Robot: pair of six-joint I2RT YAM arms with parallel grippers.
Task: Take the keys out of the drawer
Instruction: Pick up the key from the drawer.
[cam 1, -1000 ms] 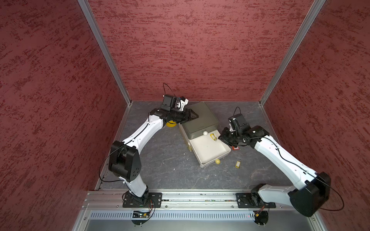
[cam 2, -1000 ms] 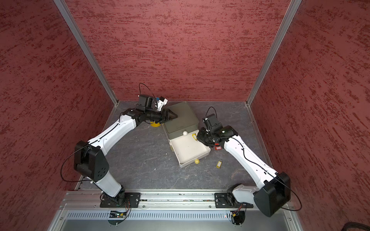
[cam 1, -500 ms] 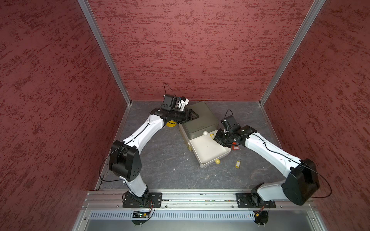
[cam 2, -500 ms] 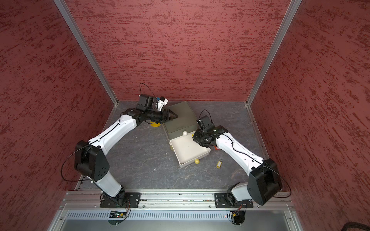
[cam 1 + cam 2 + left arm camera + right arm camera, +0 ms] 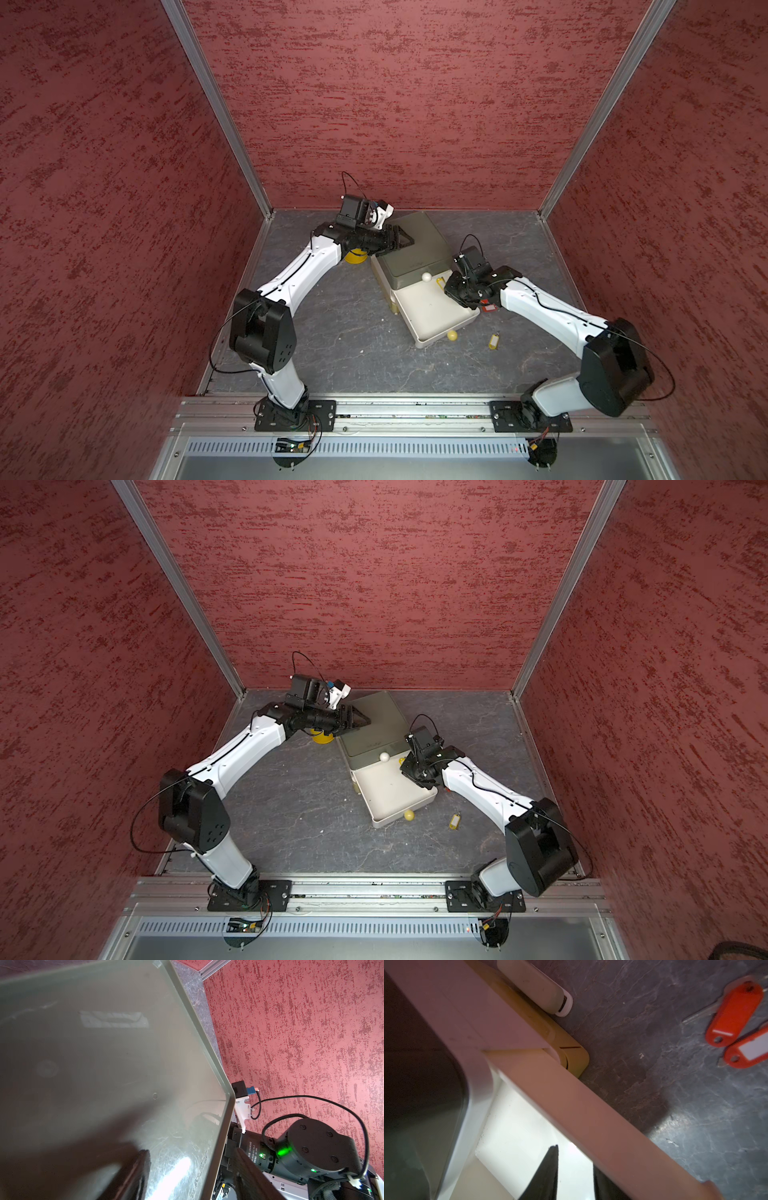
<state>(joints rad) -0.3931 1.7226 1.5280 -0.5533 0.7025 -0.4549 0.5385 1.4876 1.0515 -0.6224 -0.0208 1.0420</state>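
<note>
A white drawer (image 5: 419,320) stands pulled out of a grey-green cabinet (image 5: 415,245). One yellow-tagged key (image 5: 439,283) lies in the drawer's back right corner. Two red-tagged keys (image 5: 735,1012) (image 5: 749,1049) lie on the floor just outside the drawer's right wall. Another yellow-tagged key (image 5: 494,341) lies on the floor further forward. My right gripper (image 5: 574,1159) is down inside the drawer against that wall, open, with only white drawer floor between its fingers. My left gripper (image 5: 401,241) is part open on the cabinet's back left edge, one finger (image 5: 137,1174) lying on the top.
A white ball knob (image 5: 427,276) sits at the cabinet's front and a yellow one (image 5: 452,335) on the drawer front. A yellow round thing (image 5: 355,257) stands under my left wrist. Red walls close in on three sides of the grey floor (image 5: 340,332).
My right gripper has moved from above the red-tagged keys beside the drawer back into the drawer, its jaws slightly wider. The left arm has stayed still.
</note>
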